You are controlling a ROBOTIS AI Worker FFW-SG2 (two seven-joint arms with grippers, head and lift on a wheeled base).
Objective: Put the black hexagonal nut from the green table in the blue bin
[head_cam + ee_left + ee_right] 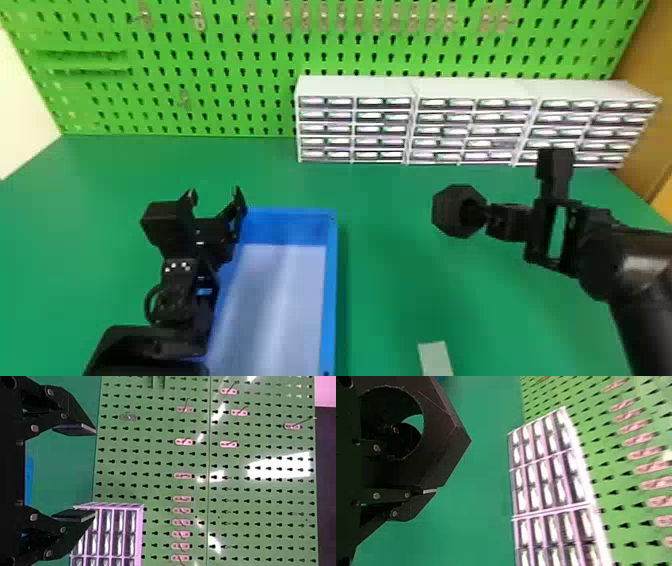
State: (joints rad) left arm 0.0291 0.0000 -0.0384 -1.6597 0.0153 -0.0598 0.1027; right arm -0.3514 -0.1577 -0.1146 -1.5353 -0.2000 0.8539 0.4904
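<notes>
Right gripper [483, 215] clamps the black hexagonal nut [445, 212] at its tips, toward the green table [390, 285] right edge; left gripper [215, 193] wide

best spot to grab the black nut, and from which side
Likely the ring wall of the nut, pinched from the side its hole faces. The wide round hole lets one finger in while the other presses an outer flat, as the right gripper holds it.

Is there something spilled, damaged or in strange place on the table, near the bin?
Nothing looks spilled or damaged. One small oddity: a pale strip lies on the green table, right of the blue bin, with no clear role in the task. What it is, I cannot tell.
</notes>
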